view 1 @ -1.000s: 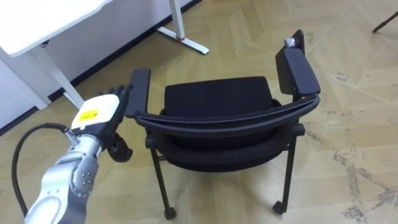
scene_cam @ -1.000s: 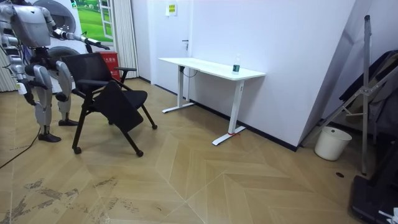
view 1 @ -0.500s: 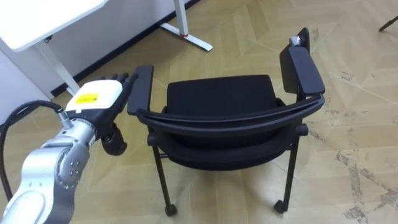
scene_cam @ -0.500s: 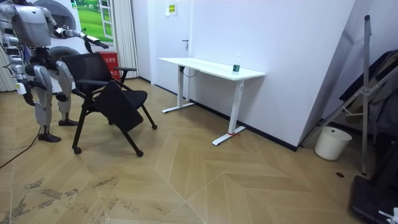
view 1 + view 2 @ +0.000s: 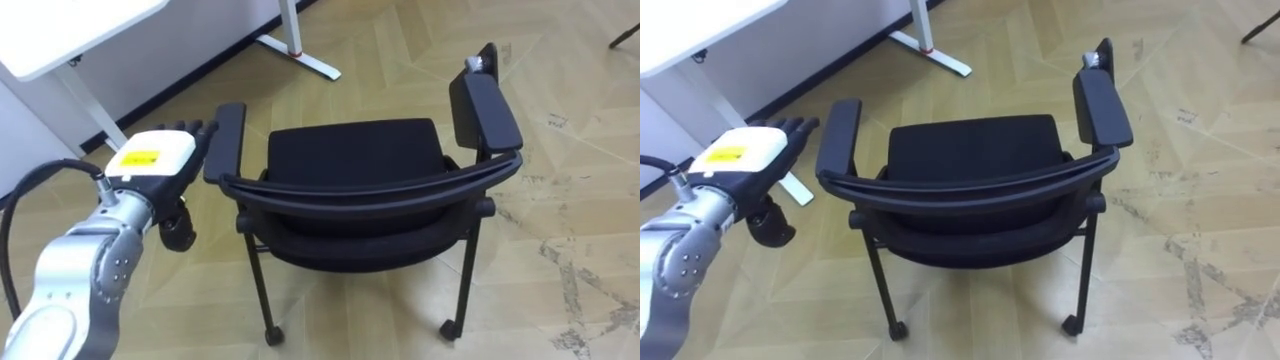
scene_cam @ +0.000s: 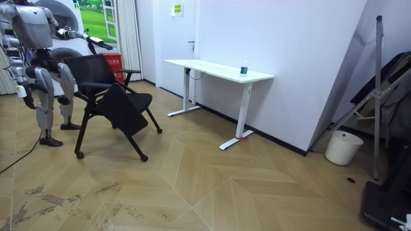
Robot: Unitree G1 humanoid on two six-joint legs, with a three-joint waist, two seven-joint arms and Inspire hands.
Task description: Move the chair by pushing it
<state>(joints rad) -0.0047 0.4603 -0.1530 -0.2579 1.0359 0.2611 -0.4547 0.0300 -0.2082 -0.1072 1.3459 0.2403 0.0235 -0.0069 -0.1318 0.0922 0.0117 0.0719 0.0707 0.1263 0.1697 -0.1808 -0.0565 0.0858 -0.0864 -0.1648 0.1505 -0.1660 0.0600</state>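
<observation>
In the left eye view, the black chair [image 5: 350,150] stands on its castors on the wooden floor [image 5: 570,190], its curved backrest nearest to us and its seat facing away. The left hand [image 5: 155,165] is stretched out flat, released and holding nothing, with its fingertips [image 5: 203,128] right at the outer side of the chair's left armrest [image 5: 225,140]; we cannot tell whether they touch it. A white table [image 5: 60,35] stands beyond the hand, at the upper left.

In the room view, the robot stands upright behind the chair [image 6: 112,96] at the room view's left, its left arm reaching forward with the left hand [image 6: 96,43] out ahead. The right hand [image 6: 21,90] hangs low at the robot's side, and it is open. The table [image 6: 218,69] stands against the wall, well apart from the chair, and a white bucket [image 6: 338,147] sits farther toward the room view's right.

In the right eye view, the left hand [image 5: 745,150] again lies flat just beside the left armrest [image 5: 837,135], and the chair [image 5: 970,150] stands level on the floor
</observation>
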